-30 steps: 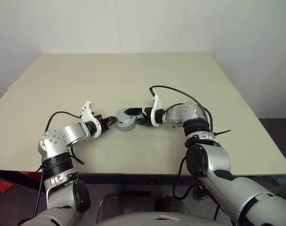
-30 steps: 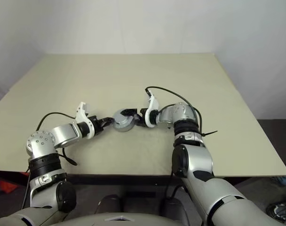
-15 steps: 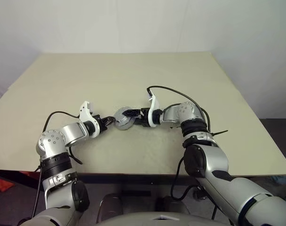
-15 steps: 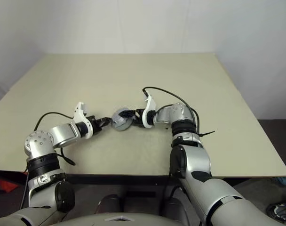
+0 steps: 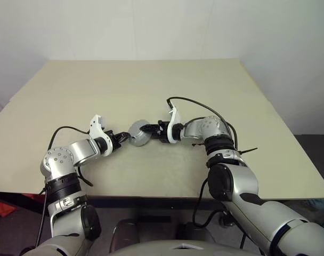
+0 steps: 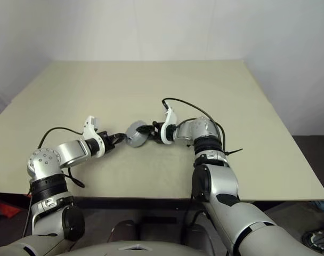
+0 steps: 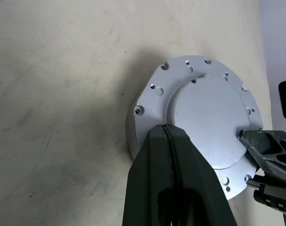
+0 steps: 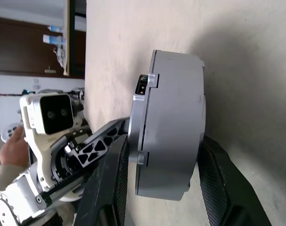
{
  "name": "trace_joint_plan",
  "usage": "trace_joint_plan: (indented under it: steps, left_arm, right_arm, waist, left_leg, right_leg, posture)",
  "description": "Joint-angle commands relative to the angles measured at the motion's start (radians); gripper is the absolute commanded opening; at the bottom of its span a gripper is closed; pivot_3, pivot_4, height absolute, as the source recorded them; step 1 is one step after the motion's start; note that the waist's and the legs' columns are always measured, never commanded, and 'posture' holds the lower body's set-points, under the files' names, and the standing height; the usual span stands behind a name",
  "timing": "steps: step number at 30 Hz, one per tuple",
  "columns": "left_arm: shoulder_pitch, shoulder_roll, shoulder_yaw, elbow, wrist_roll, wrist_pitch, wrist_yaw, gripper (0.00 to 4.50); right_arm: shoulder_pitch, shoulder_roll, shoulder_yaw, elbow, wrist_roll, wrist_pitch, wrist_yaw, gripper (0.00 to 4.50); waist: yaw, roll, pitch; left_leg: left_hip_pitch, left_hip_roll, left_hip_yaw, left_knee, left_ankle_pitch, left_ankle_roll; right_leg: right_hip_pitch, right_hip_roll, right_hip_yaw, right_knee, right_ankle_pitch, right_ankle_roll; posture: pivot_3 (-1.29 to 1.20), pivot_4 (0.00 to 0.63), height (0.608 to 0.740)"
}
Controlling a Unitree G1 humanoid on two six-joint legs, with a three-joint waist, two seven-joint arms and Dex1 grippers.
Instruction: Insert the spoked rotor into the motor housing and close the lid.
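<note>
A pale beige counter (image 5: 151, 90) is seen. Near its middle the closed motor housing (image 5: 139, 133) is held above it by the right hand, lid (image 7: 206, 122) tilted toward the left.

Both arms reach in over the near half of the surface, forearms angled toward each other so the two hands meet near its middle. The left hand (image 5: 124, 137) points forward and to the right, tilted slightly down, its two black fingers (image 7: 173, 183) pressed flat together. The right hand (image 5: 150, 129) points forward and to the left, also tilted down, its fingers (image 8: 217, 179) set apart, one on each side of a grey round part.
</note>
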Motion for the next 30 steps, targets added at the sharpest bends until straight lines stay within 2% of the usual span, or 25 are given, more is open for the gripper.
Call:
trace_joint_plan:
  steps: [1, 9, 21, 25, 30]
  left_arm:
    - [0.000, -0.001, -0.005, -0.031, -0.004, -0.003, -0.006, 0.00]
    - [0.006, 0.008, -0.010, -0.055, -0.009, -0.051, -0.034, 0.00]
    - [0.040, 0.019, -0.056, -0.173, -0.051, -0.198, -0.165, 0.00]
    - [0.046, 0.020, -0.049, -0.193, -0.075, -0.225, -0.177, 0.00]
    - [0.049, 0.032, -0.059, -0.182, -0.083, -0.239, -0.172, 0.00]
  right_arm:
    - [-0.046, 0.005, -0.015, 0.011, 0.033, -0.022, -0.006, 2.00]
    - [-0.063, 0.004, -0.046, 0.057, 0.036, -0.058, -0.058, 2.00]
    - [-0.092, 0.007, -0.113, 0.133, 0.075, -0.130, -0.136, 2.00]
    - [-0.113, 0.006, -0.169, 0.166, 0.113, -0.181, -0.172, 2.00]
    - [-0.121, 0.002, -0.151, 0.184, 0.104, -0.199, -0.179, 1.99]
  waist:
    - [0.000, 0.000, 0.000]
    - [-0.001, 0.000, 0.000]
    - [-0.001, 0.000, 0.000]
    - [-0.001, 0.000, 0.000]
    - [-0.001, 0.000, 0.000]
  left_leg:
    - [0.000, 0.000, 0.000, 0.000, 0.000, 0.000]
    - [0.000, 0.000, 0.000, 0.000, 0.000, 0.000]
    - [0.000, 0.000, 0.000, 0.000, 0.000, 0.000]
    - [0.000, 0.000, 0.000, 0.000, 0.000, 0.000]
    - [0.000, 0.000, 0.000, 0.000, 0.000, 0.000]
  right_leg:
    - [0.000, 0.000, 0.000, 0.000, 0.000, 0.000]
    - [0.000, 0.000, 0.000, 0.000, 0.000, 0.000]
    - [0.000, 0.000, 0.000, 0.001, 0.000, 0.000]
    - [0.000, 0.000, 0.000, 0.001, 0.000, 0.000]
    - [0.000, 0.000, 0.000, 0.001, 0.000, 0.000]
  posture:
    - [0.00, 0.000, 0.740]
    - [0.00, 0.000, 0.740]
    - [0.00, 0.000, 0.740]
    - [0.00, 0.000, 0.740]
    - [0.00, 0.000, 0.740]
